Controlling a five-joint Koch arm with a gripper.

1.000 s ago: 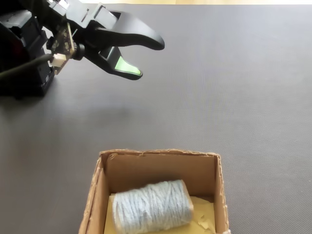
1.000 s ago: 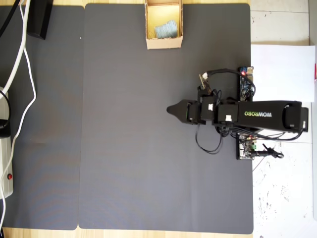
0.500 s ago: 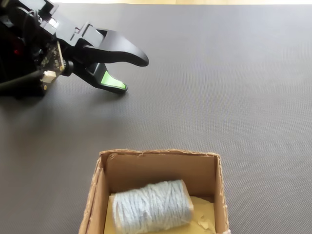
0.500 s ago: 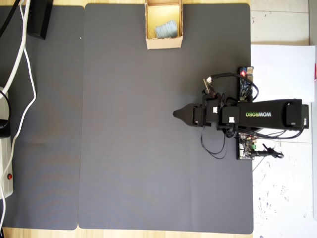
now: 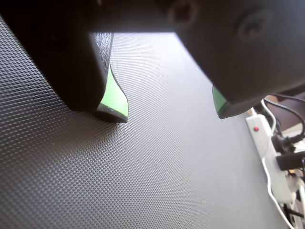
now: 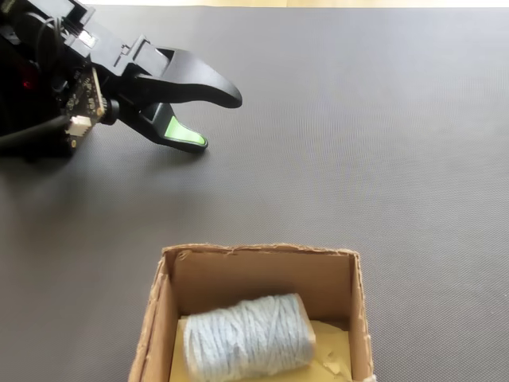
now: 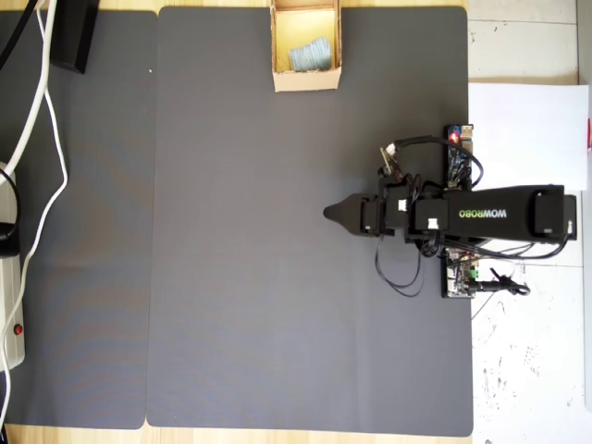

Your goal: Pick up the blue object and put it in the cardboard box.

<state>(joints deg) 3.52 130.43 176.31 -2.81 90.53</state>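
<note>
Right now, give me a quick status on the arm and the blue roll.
Gripper open, empty, above the mat. Blue roll lying inside the cardboard box. Nothing between them.

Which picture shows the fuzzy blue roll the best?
The fixed view: the blue yarn roll lies close to the camera inside the cardboard box, with its wound strands clear. The overhead view shows it only as a tiny pale patch in the box. The wrist view does not show it.
</note>
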